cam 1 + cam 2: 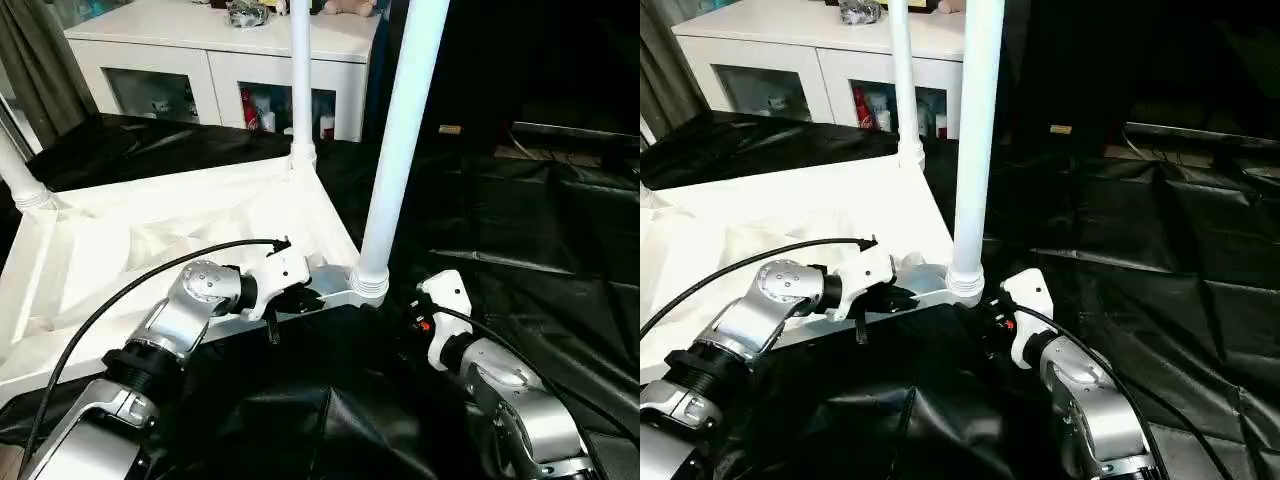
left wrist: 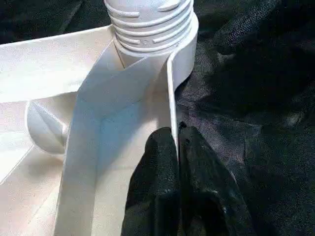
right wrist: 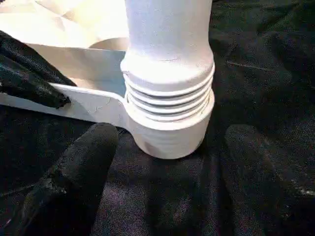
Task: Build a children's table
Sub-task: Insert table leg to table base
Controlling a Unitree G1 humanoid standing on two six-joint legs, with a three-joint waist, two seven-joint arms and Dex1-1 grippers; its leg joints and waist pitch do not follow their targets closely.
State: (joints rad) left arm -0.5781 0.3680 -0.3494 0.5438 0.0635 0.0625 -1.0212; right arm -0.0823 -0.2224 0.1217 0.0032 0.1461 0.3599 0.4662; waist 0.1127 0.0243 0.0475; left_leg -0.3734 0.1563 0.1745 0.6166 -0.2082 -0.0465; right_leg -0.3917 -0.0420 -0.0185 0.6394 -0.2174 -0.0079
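The children's table lies upside down, its ribbed white underside (image 1: 150, 240) facing up on black sheeting. Three white legs stand in corner sockets: a near one (image 1: 400, 140), a far one (image 1: 300, 80) and one at the left edge (image 1: 20, 175). My left gripper (image 2: 177, 135) is shut on the top's thin rim (image 2: 171, 93), just beside the near leg's socket. My right gripper (image 3: 172, 162) is open in front of that leg's ridged base (image 3: 167, 98). One finger (image 3: 83, 162) stands on each side of it, and neither touches it.
A white glass-door cabinet (image 1: 230, 60) stands behind the table with small items on top. Crumpled black sheeting (image 1: 520, 230) covers the surface to the right and front. A grey curtain (image 1: 40, 60) hangs at the far left.
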